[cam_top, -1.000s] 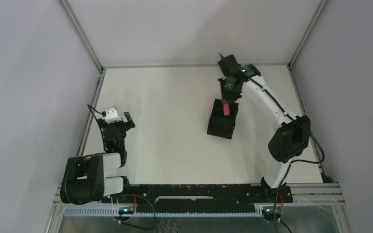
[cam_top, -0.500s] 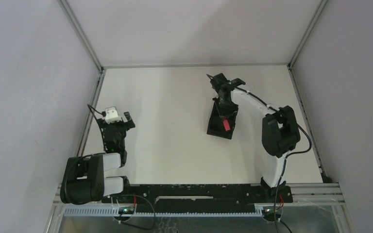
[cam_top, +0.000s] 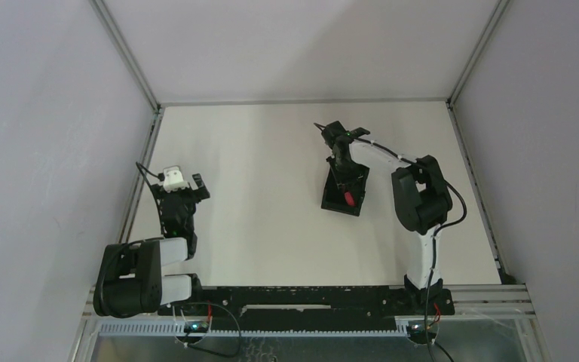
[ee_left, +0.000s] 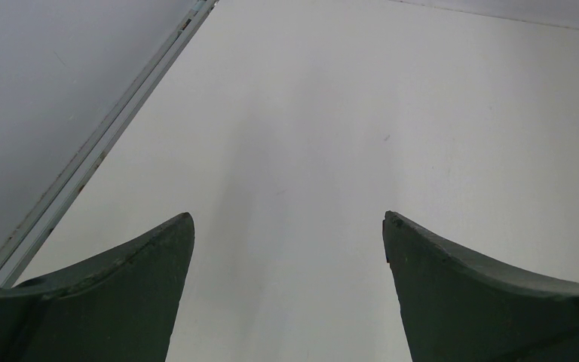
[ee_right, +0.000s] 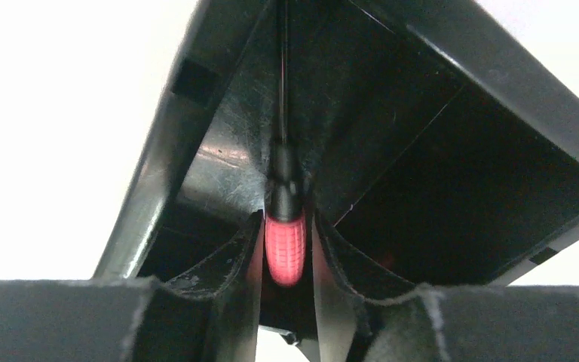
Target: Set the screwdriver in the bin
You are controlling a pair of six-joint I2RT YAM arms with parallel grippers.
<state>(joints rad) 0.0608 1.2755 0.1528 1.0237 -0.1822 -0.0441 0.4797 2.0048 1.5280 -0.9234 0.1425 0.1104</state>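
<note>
The black bin (cam_top: 335, 197) lies right of the table's middle. In the top view my right gripper (cam_top: 346, 193) reaches down into it, shut on the screwdriver's red handle (cam_top: 349, 199). In the right wrist view the red handle (ee_right: 284, 247) is pinched between both fingers (ee_right: 230, 260). The thin dark shaft (ee_right: 283, 75) points ahead along the bin's inner floor, with the bin wall (ee_right: 497, 83) to the right. My left gripper (cam_top: 187, 183) rests open and empty over bare table at the left; its view shows my left gripper (ee_left: 288, 226) with the jaws wide apart.
Grey enclosure walls and metal frame rails (cam_top: 139, 170) border the white table (cam_top: 256, 196). A rail (ee_left: 90, 151) runs close to the left of my left gripper. The right arm's elbow (cam_top: 420, 197) stands just right of the bin.
My right gripper has gone down and toward me into the bin with the screwdriver; the red handle now sits lower in the bin. The arm's elbow swung left. The left arm has not moved.
</note>
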